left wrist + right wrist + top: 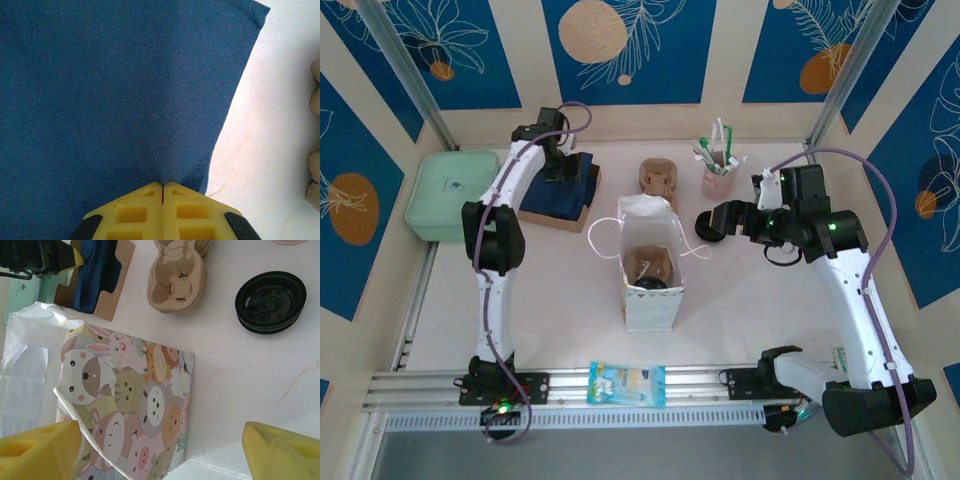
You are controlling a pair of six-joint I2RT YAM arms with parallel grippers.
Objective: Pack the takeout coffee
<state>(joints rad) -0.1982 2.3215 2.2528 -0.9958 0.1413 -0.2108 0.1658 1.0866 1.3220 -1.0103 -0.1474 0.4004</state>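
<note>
A white paper bag (650, 300) with cartoon animals on its side (140, 405) stands open in the middle of the table. Low inside it I see a round black lid (653, 284), which looks like the takeout coffee, with a brown cardboard carrier (648, 262) beside it. The cup's body is hidden. My right gripper (722, 222) hovers just right of the bag, open with nothing between its yellow fingers (280, 450). At the back left, my left gripper (163, 185) is shut, its tips pinching a blue cloth (110, 90).
A loose black lid (270, 301) lies on the table by the right gripper. Behind the bag are a moulded cup carrier (175, 277) and a pink cup of stirrers (717, 180). The blue cloth lies on a cardboard tray (560, 215). A green box (448, 195) sits far left and a snack packet (627, 384) at the front rail.
</note>
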